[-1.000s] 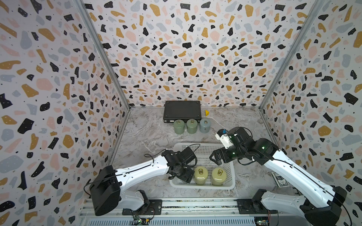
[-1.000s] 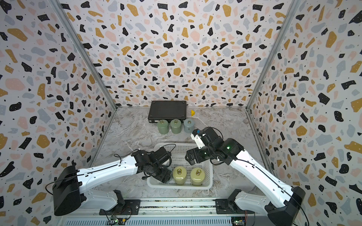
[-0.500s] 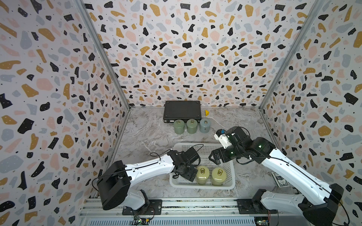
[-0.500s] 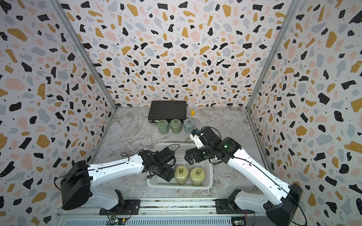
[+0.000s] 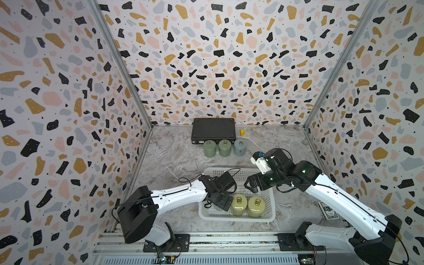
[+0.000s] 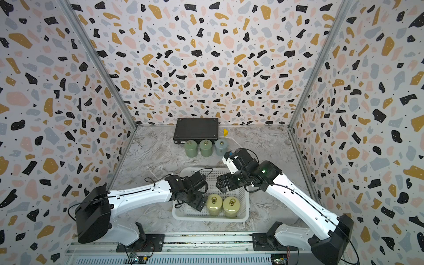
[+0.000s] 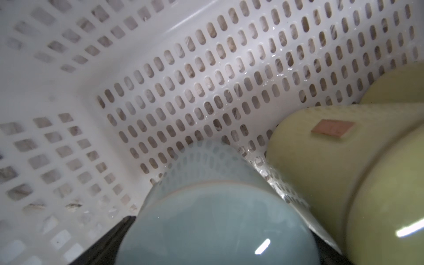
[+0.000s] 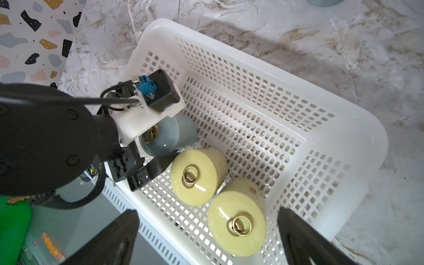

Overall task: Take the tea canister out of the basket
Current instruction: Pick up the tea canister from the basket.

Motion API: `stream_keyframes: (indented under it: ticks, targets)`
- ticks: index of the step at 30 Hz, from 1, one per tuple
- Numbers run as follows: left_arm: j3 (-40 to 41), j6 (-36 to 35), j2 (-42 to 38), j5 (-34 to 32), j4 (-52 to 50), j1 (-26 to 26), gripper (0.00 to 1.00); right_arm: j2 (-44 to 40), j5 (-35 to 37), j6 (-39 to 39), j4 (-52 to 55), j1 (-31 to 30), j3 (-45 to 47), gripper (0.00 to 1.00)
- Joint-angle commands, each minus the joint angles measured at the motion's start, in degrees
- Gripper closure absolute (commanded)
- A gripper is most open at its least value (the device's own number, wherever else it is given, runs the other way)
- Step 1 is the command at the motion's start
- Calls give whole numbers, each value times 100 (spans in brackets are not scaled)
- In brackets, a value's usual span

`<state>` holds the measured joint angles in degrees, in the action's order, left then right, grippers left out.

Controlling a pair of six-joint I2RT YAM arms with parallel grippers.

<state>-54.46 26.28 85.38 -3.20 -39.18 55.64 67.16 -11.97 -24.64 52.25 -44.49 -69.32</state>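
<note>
The white basket (image 5: 236, 219) stands at the front middle of the table. Two yellow-green tea canisters (image 5: 239, 204) (image 5: 255, 206) stand upright in its near right part. My left gripper (image 5: 221, 202) reaches into the near left part and hides a third canister in both top views. The right wrist view shows that pale blue canister (image 8: 169, 135) standing between the left gripper's spread fingers (image 8: 160, 164), beside a yellow one (image 8: 197, 174). In the left wrist view the blue canister (image 7: 218, 224) fills the gap between the jaws. My right gripper (image 5: 252, 183) hovers open and empty above the basket's right half.
At the back, two green canisters (image 5: 209, 148) (image 5: 224, 147) and a grey-blue one (image 5: 240, 146) stand in a row before a black hard case (image 5: 213, 133). A small yellow piece (image 5: 242, 132) lies beside the case. A card deck (image 5: 327, 210) lies front right.
The left gripper's jaws have spread wide inside the basket, and its arm has swung closer to the basket. The right gripper has barely moved.
</note>
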Motion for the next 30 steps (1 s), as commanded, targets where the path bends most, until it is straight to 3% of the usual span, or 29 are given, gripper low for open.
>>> stream_keyframes:
  ticks: [1, 6, 12, 30]
  targets:
    - [-56, -123, 130, -185, -229, -53, 1, -1, 30, -41, -3, -25, -109, 1]
    - [-39, -94, 189, -114, -182, -53, 1, -13, 54, -32, 20, -25, -107, 1]
    - [13, -36, 90, -53, -284, -53, 13, 8, 76, -5, 10, -20, -126, 1]
    - [-626, 140, -510, -181, -956, -68, 19, -61, -35, 3, -171, -25, -152, 1]
